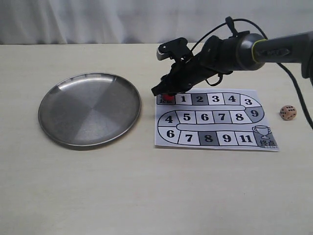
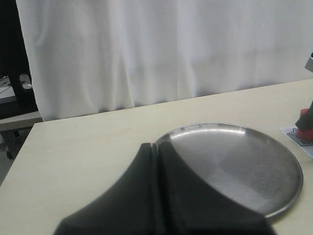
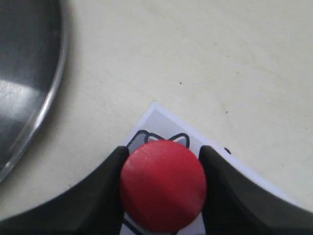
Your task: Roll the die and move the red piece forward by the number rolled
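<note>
The red piece (image 3: 163, 185) stands on the start square at the top left corner of the paper game board (image 1: 215, 120). My right gripper (image 3: 163, 159) is shut on it, one black finger pressed against each side. In the exterior view only a sliver of the red piece (image 1: 168, 97) shows under the right gripper (image 1: 166, 93). The die (image 1: 288, 112), a tan cube with dark pips, lies on the table right of the board. My left gripper (image 2: 157, 145) is shut with nothing in it, and its wrist view shows the steel plate (image 2: 274, 200) ahead to the right. The red piece (image 2: 305, 126) shows at that view's right edge.
A round steel plate (image 1: 54, 128) lies left of the board. The right arm (image 1: 254, 49) reaches in from the right above the board's top row. A white curtain (image 2: 156, 49) hangs behind the table's far edge.
</note>
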You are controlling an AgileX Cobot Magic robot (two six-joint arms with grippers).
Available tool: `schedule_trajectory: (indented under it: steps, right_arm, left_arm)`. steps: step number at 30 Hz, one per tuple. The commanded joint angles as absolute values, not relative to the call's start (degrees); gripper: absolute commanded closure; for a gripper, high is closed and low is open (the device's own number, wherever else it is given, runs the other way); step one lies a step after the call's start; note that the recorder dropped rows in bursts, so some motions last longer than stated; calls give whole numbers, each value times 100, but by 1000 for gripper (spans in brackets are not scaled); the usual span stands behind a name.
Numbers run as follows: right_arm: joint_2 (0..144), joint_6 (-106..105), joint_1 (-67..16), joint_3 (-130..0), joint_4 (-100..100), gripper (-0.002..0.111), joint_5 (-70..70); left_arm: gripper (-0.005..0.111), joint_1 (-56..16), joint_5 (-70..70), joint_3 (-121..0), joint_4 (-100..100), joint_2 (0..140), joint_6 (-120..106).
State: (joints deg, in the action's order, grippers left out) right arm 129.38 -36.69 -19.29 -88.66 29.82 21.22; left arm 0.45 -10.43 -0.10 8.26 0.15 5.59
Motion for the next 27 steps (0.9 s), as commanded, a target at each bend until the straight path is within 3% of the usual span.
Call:
schedule_trajectory:
  steps: [1,16,27]
  right_arm:
    - [12928,-3442,-1932,-8896,2929,104,2084]
    - [11587,-3359,-1894,-8896,2519,104,2251]
    - [12114,-3097,-1598,-8526,2453,104,2367]
  left_arm:
    - [107,-3,-993,0,828,0,564]
    - [107,-3,-993,0,828,0,564]
    - [107,-3,-993,0,828,0,564]
